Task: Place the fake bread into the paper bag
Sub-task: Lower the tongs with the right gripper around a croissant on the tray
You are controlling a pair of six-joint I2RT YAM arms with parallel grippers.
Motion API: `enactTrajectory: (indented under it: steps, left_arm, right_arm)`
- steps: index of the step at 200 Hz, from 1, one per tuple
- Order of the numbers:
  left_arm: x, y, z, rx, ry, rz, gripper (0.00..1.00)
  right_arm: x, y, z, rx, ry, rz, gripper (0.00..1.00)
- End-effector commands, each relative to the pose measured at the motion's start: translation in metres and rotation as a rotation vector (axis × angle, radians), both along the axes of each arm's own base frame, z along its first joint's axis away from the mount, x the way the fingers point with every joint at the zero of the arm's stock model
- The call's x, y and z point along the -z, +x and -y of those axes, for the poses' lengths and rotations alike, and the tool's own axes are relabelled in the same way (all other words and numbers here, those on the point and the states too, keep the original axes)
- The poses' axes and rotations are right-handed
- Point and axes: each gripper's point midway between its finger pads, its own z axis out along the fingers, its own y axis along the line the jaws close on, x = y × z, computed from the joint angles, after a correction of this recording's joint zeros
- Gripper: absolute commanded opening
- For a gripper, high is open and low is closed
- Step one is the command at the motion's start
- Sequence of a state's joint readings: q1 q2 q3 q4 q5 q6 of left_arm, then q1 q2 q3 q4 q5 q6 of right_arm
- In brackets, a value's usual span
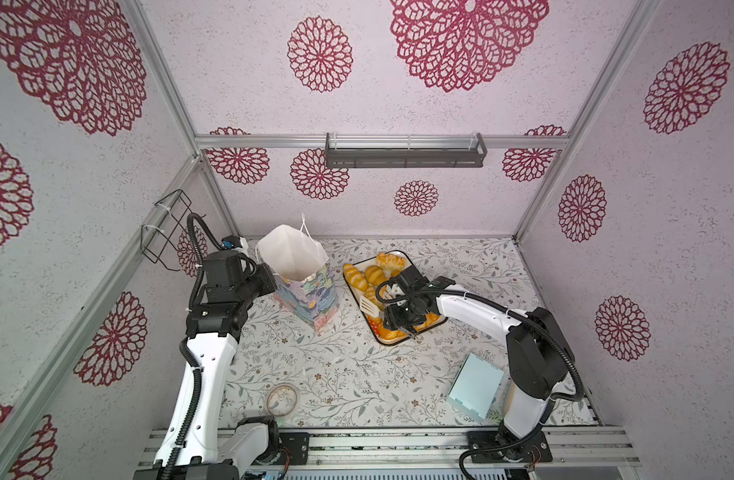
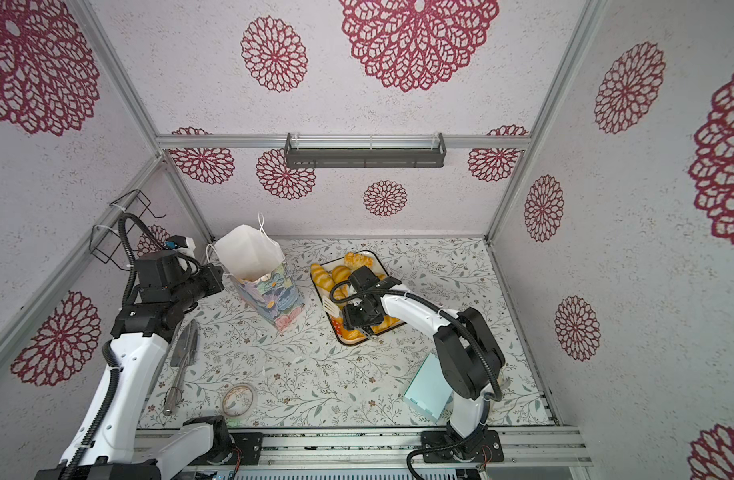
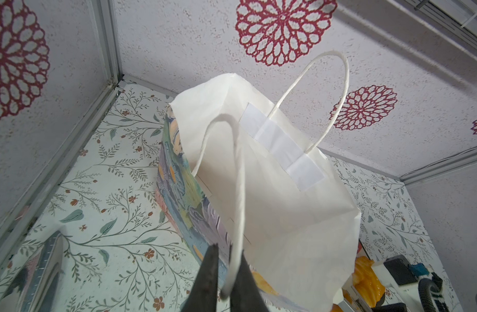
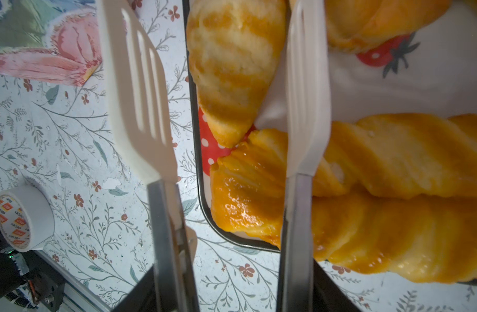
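Observation:
The paper bag (image 1: 303, 286) (image 2: 269, 291) stands open at the back left, flowered outside and white inside (image 3: 272, 202). My left gripper (image 1: 269, 278) (image 3: 229, 251) is shut on its near string handle (image 3: 240, 189). The fake bread (image 1: 373, 274) (image 2: 340, 272) lies on a black-rimmed tray (image 1: 392, 343) to the bag's right. My right gripper (image 1: 398, 316) (image 4: 232, 291) is closing on white-tipped metal tongs (image 4: 140, 108), which stand spread low over the tray's near end. A croissant (image 4: 232, 67) lies between the blades. One blade hangs outside the rim. The braided loaf (image 4: 394, 202) lies under the other blade.
A tape roll (image 1: 281, 400) (image 4: 24, 218) and a pale blue flat box (image 1: 475, 386) lie near the front edge. Metal utensils (image 2: 184, 353) lie beside the left arm. A wire basket (image 1: 165, 228) hangs on the left wall and a dark shelf (image 1: 404, 156) on the back wall.

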State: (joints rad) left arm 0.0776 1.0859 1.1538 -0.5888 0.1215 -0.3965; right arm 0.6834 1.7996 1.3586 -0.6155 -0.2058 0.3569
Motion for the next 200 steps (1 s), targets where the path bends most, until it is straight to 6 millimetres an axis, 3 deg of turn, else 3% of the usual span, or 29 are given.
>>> enactTrajectory:
  steps: [1,96,200]
  left_arm:
    - [-0.0006,0.0004,-0.0022,-0.007,-0.005,0.009,0.13]
    - [-0.0005,0.0004,-0.0028,-0.007,-0.01,0.009,0.13]
    - [0.0011,0.0013,-0.0034,-0.009,-0.018,0.005,0.13]
  right_arm:
    - [-0.0151,0.0101,-0.0068,-0.01,0.034,0.042,0.63]
    - [-0.0079,0.0169,-0.0083,-0.003,0.011,0.039,0.6]
    - [-0.0096,0.015,-0.0048,0.0,0.007,0.048,0.48]
